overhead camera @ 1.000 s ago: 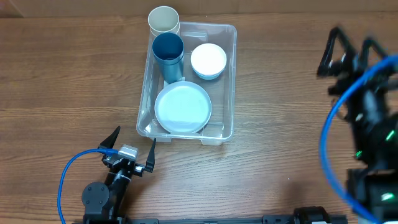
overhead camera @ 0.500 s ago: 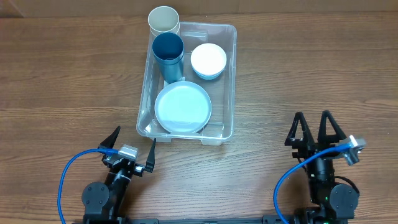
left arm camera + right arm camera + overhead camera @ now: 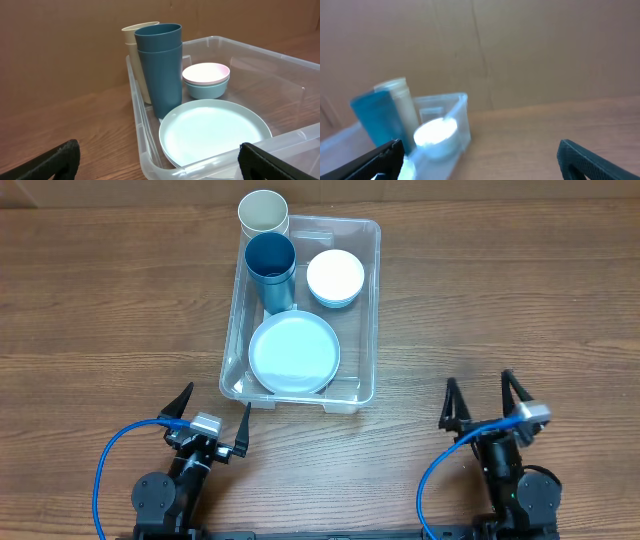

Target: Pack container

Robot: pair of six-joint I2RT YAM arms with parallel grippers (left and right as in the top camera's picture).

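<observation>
wooden table (image 3: 500,300): one container (image 3: 376,305), two cup stacks (image 3: 270,258), two bowls (image 3: 335,277), one plate (image 3: 294,353)

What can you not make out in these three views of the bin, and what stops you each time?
Right wrist: blur smears the bowls; their number is unreadable.
Left wrist: the blue cups hide most of the cream cup.
Left wrist: the frame's right edge cuts off the container.
Overhead: the plate covers much of the container's base.
</observation>
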